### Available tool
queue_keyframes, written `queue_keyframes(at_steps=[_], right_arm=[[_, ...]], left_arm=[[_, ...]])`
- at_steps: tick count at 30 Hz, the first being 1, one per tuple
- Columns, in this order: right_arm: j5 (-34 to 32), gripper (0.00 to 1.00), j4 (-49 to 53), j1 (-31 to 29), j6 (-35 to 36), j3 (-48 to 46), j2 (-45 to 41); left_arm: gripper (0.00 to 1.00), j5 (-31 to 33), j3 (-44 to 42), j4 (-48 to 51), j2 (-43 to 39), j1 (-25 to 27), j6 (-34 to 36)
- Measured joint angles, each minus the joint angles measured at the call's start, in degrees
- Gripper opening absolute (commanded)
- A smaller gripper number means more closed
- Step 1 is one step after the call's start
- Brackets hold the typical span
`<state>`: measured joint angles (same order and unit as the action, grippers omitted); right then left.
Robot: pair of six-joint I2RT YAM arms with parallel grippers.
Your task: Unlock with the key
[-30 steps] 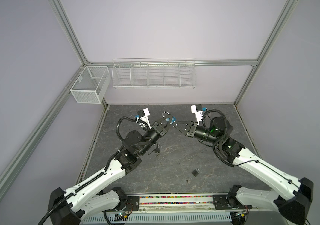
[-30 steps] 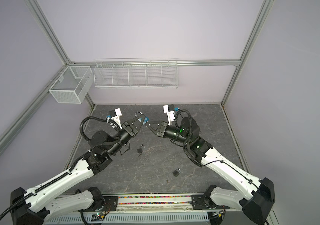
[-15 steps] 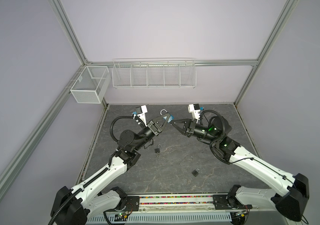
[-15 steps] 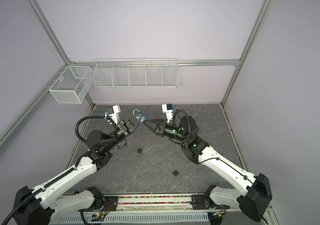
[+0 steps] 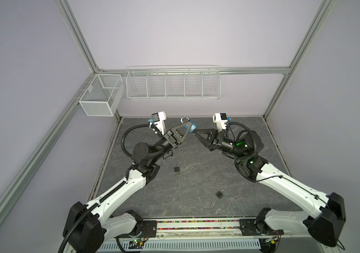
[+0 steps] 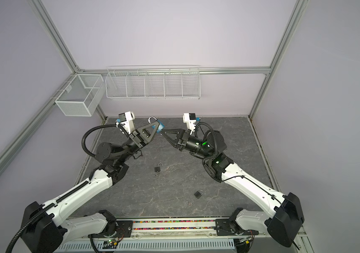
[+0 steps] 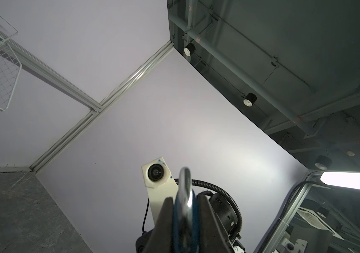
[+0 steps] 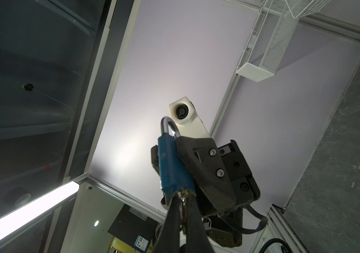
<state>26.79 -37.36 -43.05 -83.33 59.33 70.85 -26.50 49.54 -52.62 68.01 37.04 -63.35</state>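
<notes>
A blue padlock (image 5: 193,126) (image 6: 160,128) with a silver shackle (image 5: 185,119) is held in the air above the back of the table, with my left gripper (image 5: 190,125) (image 6: 157,126) shut on its flat sides. In the left wrist view the padlock (image 7: 183,221) fills the gap between the fingers (image 7: 167,210). My right gripper (image 5: 194,132) (image 6: 162,133) faces it from the right, shut on a small key (image 8: 183,193) whose tip sits at the bottom end of the padlock (image 8: 170,166). How far the key sits in the lock cannot be seen.
Two small black padlocks (image 5: 177,168) (image 5: 220,193) lie on the dark stone table (image 5: 196,157), with a loose key (image 5: 212,202) near the front one. A white wire rack (image 5: 173,84) hangs on the back wall and a mesh bin (image 5: 100,96) on the left wall.
Both grippers have moved up and slightly back together. The right gripper's tip has stayed at the padlock's bottom end.
</notes>
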Motion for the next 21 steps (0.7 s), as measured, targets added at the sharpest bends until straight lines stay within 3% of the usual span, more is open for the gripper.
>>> queue_keyframes(at_steps=[12,21], right_arm=[[0.22,0.06,-4.66,0.02,-1.75,0.04,0.20],[-2.40,0.06,7.30,-0.15,9.25,0.35,-3.63]], left_arm=[[0.00,-2.91,2.71,-2.56,1.90,-0.42,-0.33],[0.04,-2.45,2.67,4.35,0.11,0.00,-0.70]])
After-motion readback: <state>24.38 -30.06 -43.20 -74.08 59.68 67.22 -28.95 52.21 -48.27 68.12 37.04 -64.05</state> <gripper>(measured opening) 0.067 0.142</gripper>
